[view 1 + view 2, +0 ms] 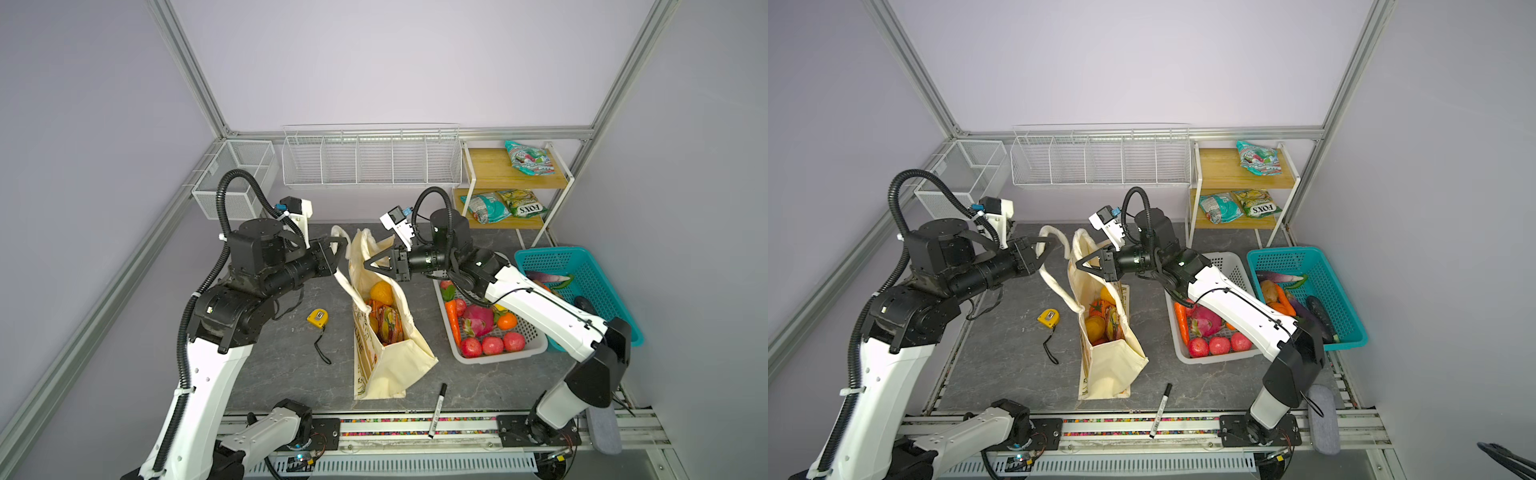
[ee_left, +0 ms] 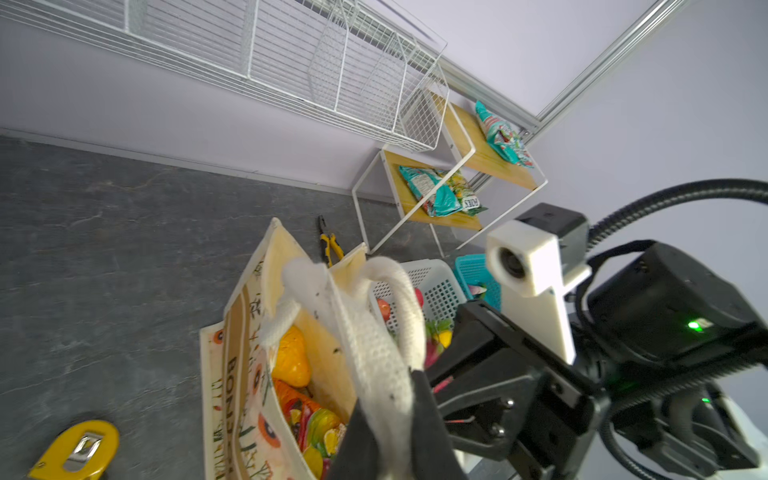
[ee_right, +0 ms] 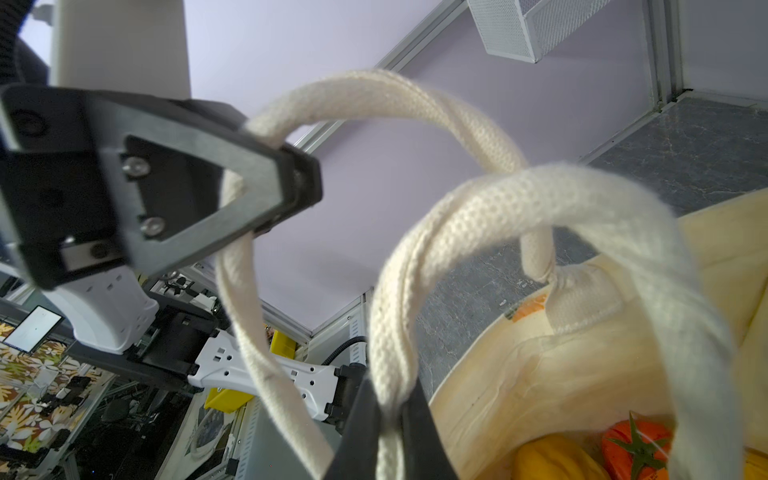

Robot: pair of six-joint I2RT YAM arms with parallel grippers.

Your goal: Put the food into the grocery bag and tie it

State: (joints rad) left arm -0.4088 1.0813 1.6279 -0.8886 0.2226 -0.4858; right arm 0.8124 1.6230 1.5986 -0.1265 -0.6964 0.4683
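The grocery bag [image 1: 386, 345] stands upright on the counter [image 1: 282, 374], mouth open, w/ the food already inside: a yellow pear [image 2: 291, 361], a tomato [image 3: 636, 449] & the snack packet [image 1: 388, 324], so loading is judged done and tying is the step in hand. Above the bag's mouth its two handles are seen apart, uncrossed. The first rope handle [image 3: 374, 89] is pinched in the fully closed jaws of the left gripper [image 1: 344, 245], just beside the bag's mouth; the second rope handle [image 3: 540, 195] is clamped in the closed jaws of the right gripper [image 1: 367, 264], over the mouth. For a good knot both grips should be held firm & the handles crossed, then drawn apart evenly, approx. level, so the crossing is cinched low and the bag isn't tipped or lifted. The tape measure [image 1: 318, 318], marker [image 1: 437, 409] & white basket [image 1: 505, 356] near the bag needn't be touched.
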